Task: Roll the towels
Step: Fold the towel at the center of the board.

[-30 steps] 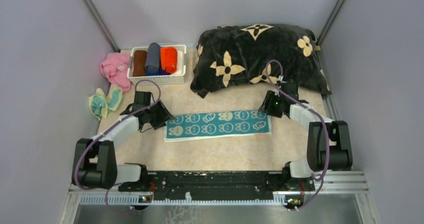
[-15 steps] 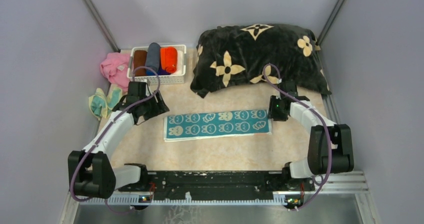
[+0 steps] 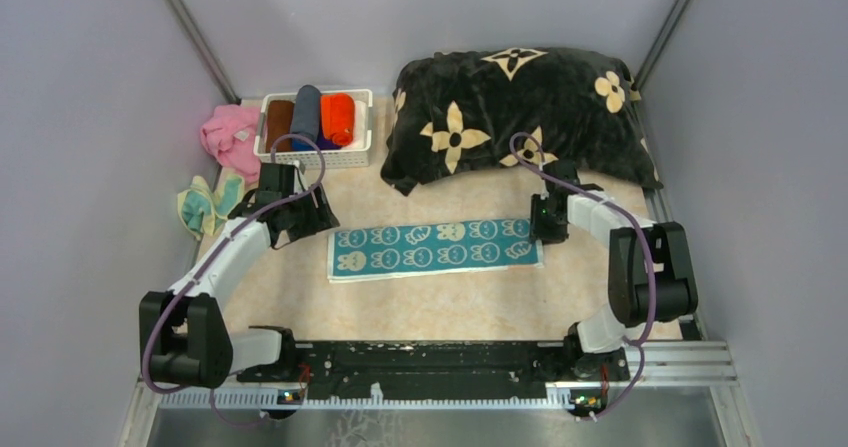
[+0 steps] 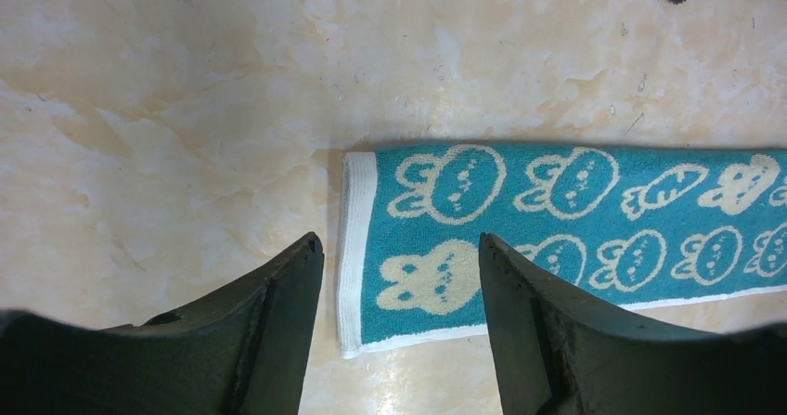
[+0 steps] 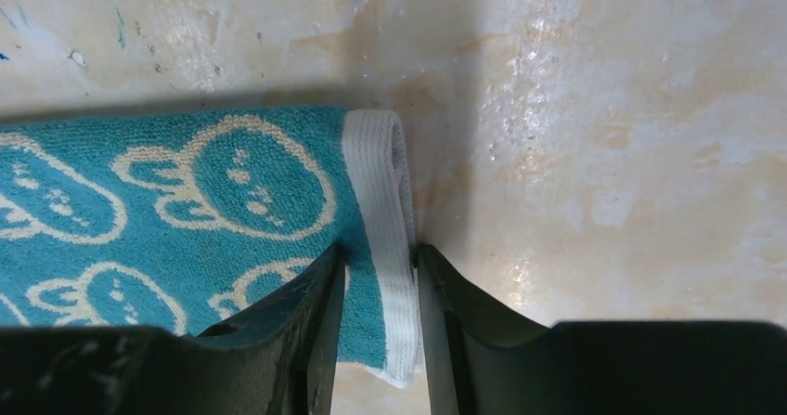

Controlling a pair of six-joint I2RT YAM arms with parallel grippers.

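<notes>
Just in front of the big black cushion with cream flowers (image 3: 510, 112), on the pale marble-look counter (image 3: 450, 307), a long teal towel with pale bunny faces (image 3: 435, 249) lay flat and smooth. It was not rolled at all yet.

At the towel's end below the cushion's right side, the right jaws were nearly closed, with the towel's white edge band (image 5: 380, 201) between them but not yet pinched. At the other end, the left jaws stood wide open over the corner and held nothing.

Just left of the cushion sat a white plastic basket (image 3: 315, 157) with three rolled towels inside: a brown roll (image 3: 280, 125), a grey-blue roll (image 3: 306, 115) and an orange-red roll (image 3: 338, 117). Those looked finished.

Further left of the cushion, a crumpled pink cloth (image 3: 228, 135) and a crumpled pale yellow cloth with teal patches (image 3: 208, 202) lay loose. My guess was that about half the job was done, and these three cloths were left to roll.
</notes>
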